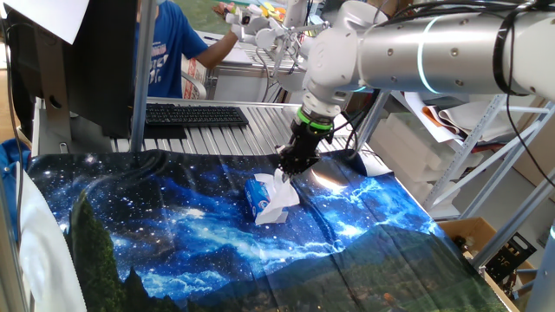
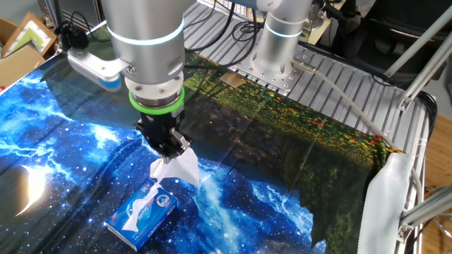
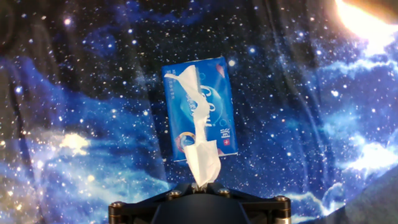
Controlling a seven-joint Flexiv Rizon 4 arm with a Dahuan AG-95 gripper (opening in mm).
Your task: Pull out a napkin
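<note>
While the jaws pinch the napkin [image 2: 174, 169] shut, it trails up from the blue tissue pack [image 2: 143, 214].

Black tool [image 3: 200, 190] at near edge, clamped tight on thin white paper napkin [image 3: 200, 155]. Napkin stretches from the tool up across a small blue rectangular tissue pack [image 3: 217, 102]. Pack lies flat on starry blue galaxy-print cloth [image 3: 93, 93]. Bright glare far right.

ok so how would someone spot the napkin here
Find the starry blue cloth on the table, then the blue tissue pack lying on it. The napkin is the crumpled white sheet rising from that pack, pinched in the shut claw.
</note>
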